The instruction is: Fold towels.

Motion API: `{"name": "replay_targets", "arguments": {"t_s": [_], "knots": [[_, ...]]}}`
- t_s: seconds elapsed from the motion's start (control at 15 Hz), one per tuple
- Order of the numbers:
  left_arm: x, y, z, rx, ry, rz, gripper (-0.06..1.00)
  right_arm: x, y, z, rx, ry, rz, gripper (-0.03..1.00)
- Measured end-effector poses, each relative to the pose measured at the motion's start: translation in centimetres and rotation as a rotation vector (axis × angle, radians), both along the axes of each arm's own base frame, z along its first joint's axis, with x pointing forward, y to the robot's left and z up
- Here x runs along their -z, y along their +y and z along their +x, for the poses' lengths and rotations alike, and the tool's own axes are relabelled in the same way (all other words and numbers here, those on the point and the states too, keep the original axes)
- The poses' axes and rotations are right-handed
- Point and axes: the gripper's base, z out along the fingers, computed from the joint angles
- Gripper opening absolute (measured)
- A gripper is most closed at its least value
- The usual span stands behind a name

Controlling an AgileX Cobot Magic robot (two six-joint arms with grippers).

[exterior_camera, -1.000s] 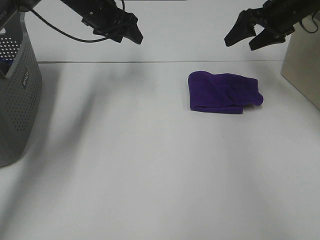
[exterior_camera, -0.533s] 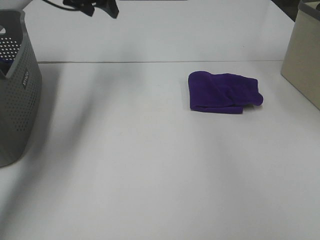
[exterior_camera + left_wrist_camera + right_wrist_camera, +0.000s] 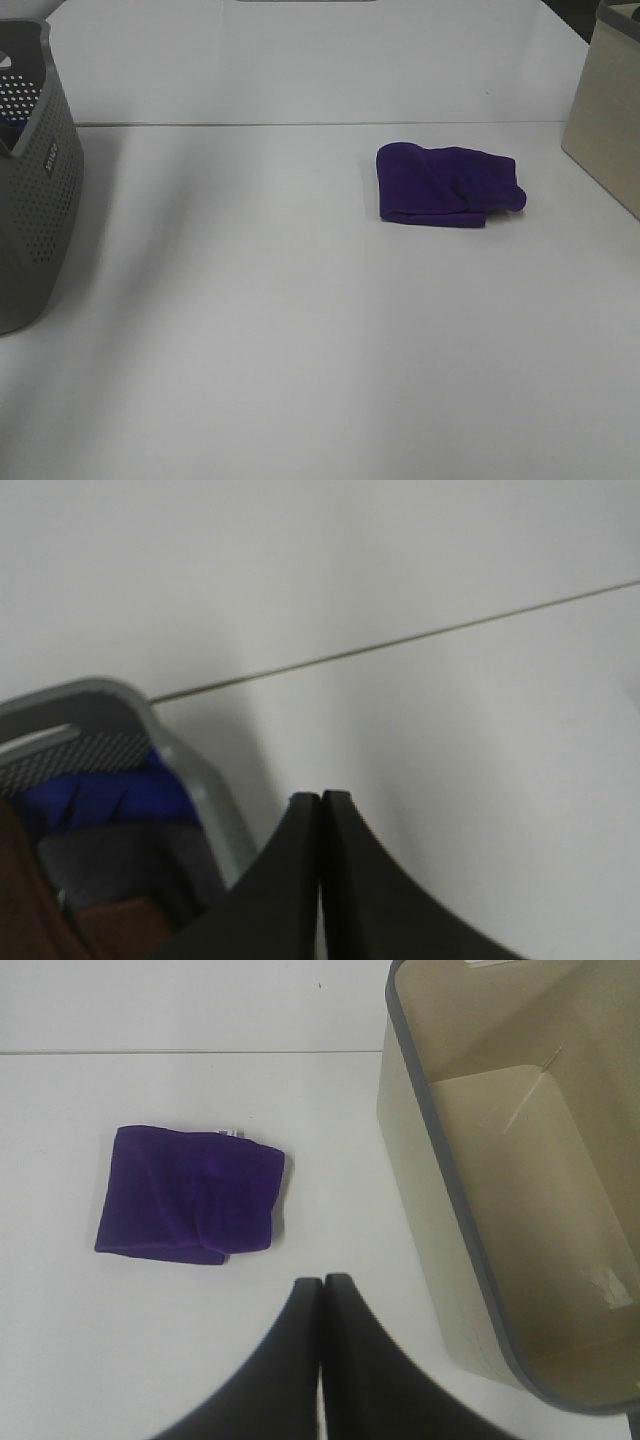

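A folded purple towel [image 3: 449, 185] lies on the white table, right of centre toward the back. The right wrist view shows the same towel [image 3: 192, 1206] with a small white tag at one edge. My right gripper [image 3: 322, 1285] is shut with nothing in it, high above the table between the towel and the beige bin. My left gripper [image 3: 321, 800] is also shut and empty, raised beside the grey basket. Neither arm appears in the exterior high view.
A grey perforated basket [image 3: 35, 190] stands at the left edge; the left wrist view shows blue, grey and brown cloth inside the basket [image 3: 215, 790]. A beige bin [image 3: 605, 120] stands at the right edge, and the bin [image 3: 480, 1250] is empty inside.
Both arms have pulled back out of the top of the exterior high view. Both grippers went from open to shut. The towel has not moved.
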Motion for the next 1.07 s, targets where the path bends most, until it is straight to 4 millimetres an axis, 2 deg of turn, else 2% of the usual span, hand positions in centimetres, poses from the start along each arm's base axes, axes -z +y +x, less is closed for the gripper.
{"name": "replay_targets", "arguments": {"t_s": [0.07,0.13,0.2,0.33,0.4,0.47,0.53,0.67,0.87,0.93,1.07], "knots": [[-0.2,0.4,-1.2,-0.013,0.013,0.009,0.02,-0.3,0.1,-1.4,0.000,-0.015,-0.001,0.00],[-0.6,1.2,-3.5,-0.040,0.030,0.019,0.07,-0.5,0.2,-3.9,0.000,-0.031,-0.001,0.00],[-0.8,1.9,-6.0,-0.057,0.047,0.020,0.15,-0.5,0.3,-6.4,0.000,-0.049,-0.002,0.06],[-0.6,3.3,-11.7,-0.082,0.083,0.011,0.44,-0.1,0.5,-12.0,-0.001,-0.103,-0.005,0.36],[0.1,4.6,-16.7,-0.107,0.095,0.005,0.65,1.1,0.7,-16.6,-0.003,-0.148,-0.009,0.76],[0.4,4.9,-18.0,-0.110,0.096,0.002,0.77,1.5,0.7,-17.8,-0.003,-0.162,-0.012,0.83],[1.1,5.6,-20.5,-0.114,0.094,0.007,0.81,2.3,0.8,-19.9,-0.003,-0.190,-0.017,0.91],[2.8,6.9,-25.2,-0.123,0.081,0.018,0.83,4.3,0.9,-23.9,-0.001,-0.245,-0.024,0.96],[6.0,8.7,-31.9,-0.111,-0.018,0.023,0.83,7.6,1.1,-27.7,-0.001,-0.307,-0.027,0.97],[6.4,8.9,-32.7,-0.106,-0.033,0.024,0.83,8.1,1.1,-28.3,-0.001,-0.318,-0.028,0.97],[8.8,9.7,-36.1,-0.098,-0.096,0.012,0.83,10.0,1.2,-29.6,-0.002,-0.342,-0.029,0.97]]}}
